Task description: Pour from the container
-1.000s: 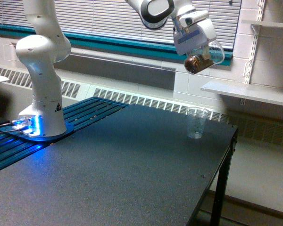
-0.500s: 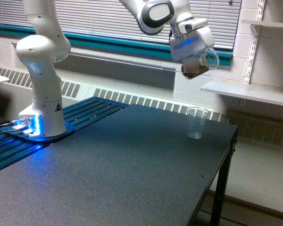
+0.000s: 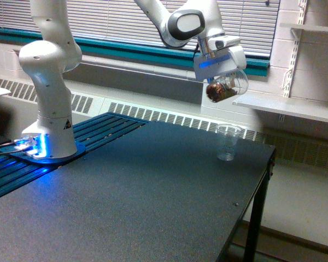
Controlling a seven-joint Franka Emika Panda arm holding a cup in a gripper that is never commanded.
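the container (image 3: 227,86): small, clear, rounded, held in the air above the far right part of the table (image 3: 153,202), tilted hard so the mouth faces slightly up toward the exterior view's right. brown contents gathered at the lower, closed end. clamped in the gripper (image 3: 223,82), fingers closed against its sides, blue-lit gripper body just above. below and slightly to the exterior view's right, well apart: a taller ribbed clear plastic cup (image 3: 228,142), upright near the table's far right corner. white arm (image 3: 177,22) reaching in from the upper left, base column (image 3: 49,93) on a blue-glowing mount at the exterior view's left. behind, window blinds (image 3: 120,22) and a white shelf (image 3: 290,107) on the wall.
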